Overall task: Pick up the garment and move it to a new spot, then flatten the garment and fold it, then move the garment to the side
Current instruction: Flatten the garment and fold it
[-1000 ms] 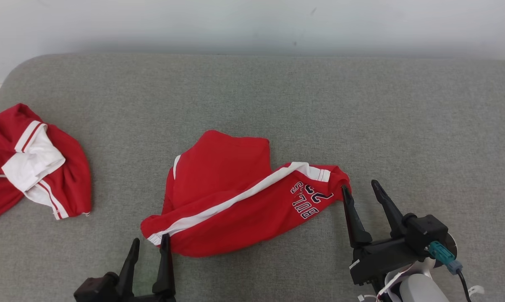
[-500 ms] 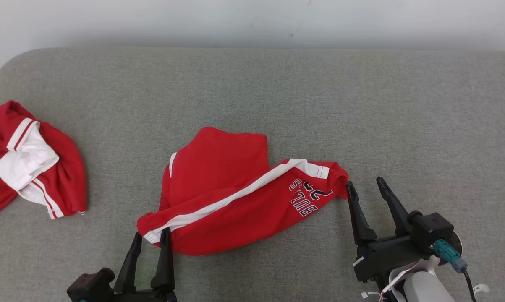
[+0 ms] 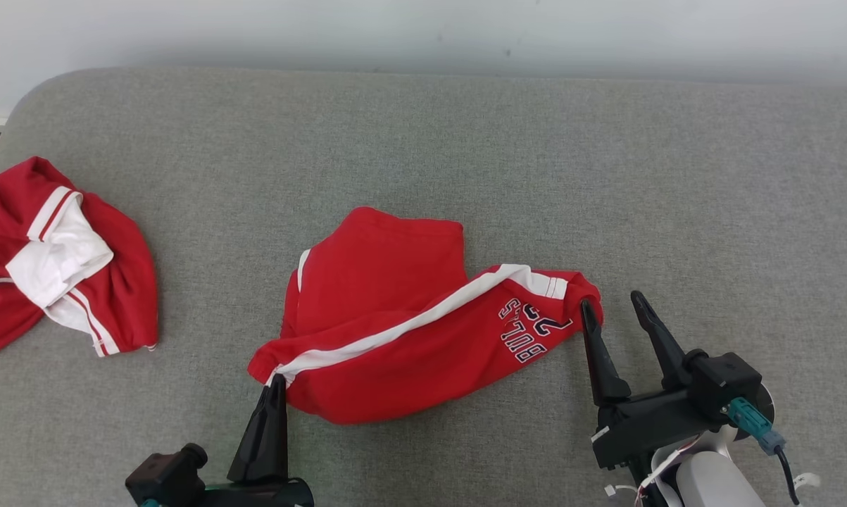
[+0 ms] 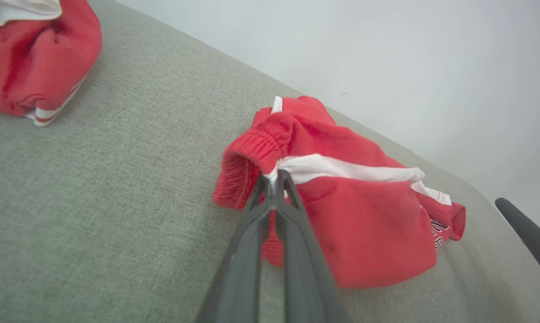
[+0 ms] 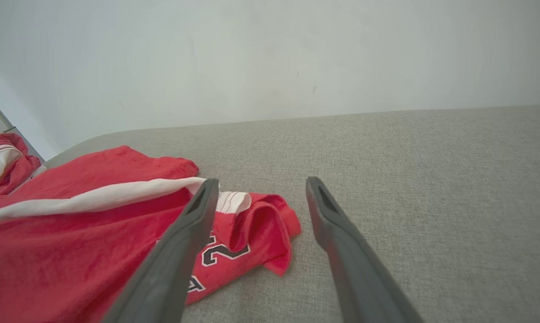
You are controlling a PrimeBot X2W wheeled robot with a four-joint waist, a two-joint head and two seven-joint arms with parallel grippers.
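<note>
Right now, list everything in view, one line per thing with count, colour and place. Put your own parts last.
shorts: one, red with a white side stripe and dark-and-white lettering, crumpled at the middle of the padded surface
second garment: one, red and white, bunched at the far left edge
padded surface: one, grey fabric, under both garments
wall: one, white, behind the surface
left gripper: one, dark, lower left, shut on the shorts' elastic edge at the end of the white stripe
right gripper: one, dark, lower right, open, fingers at the shorts' lettered end
</note>
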